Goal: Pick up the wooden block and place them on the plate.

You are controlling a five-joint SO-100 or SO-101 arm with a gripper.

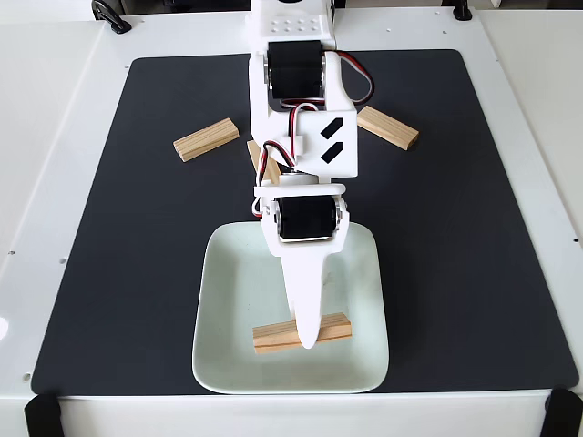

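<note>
A: Black mat (pixel 474 273) on a white table (pixel 55 109), bright even light, and the arm reaches down over the plate (pixel 364 364).

B: A wooden block (pixel 332 329) is over the plate's near half, with the gripper (pixel 308 339) right at its middle. Clamped or not, I cannot tell.

A: Three more blocks on the mat: one left (pixel 206 139), one right (pixel 387 127), one (pixel 258 157) half hidden behind the arm.

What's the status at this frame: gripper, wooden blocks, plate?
White gripper over pale mint square plate, at light pine block; jaw state unclear. Three pine blocks on black mat. Nothing obstructing.
</note>
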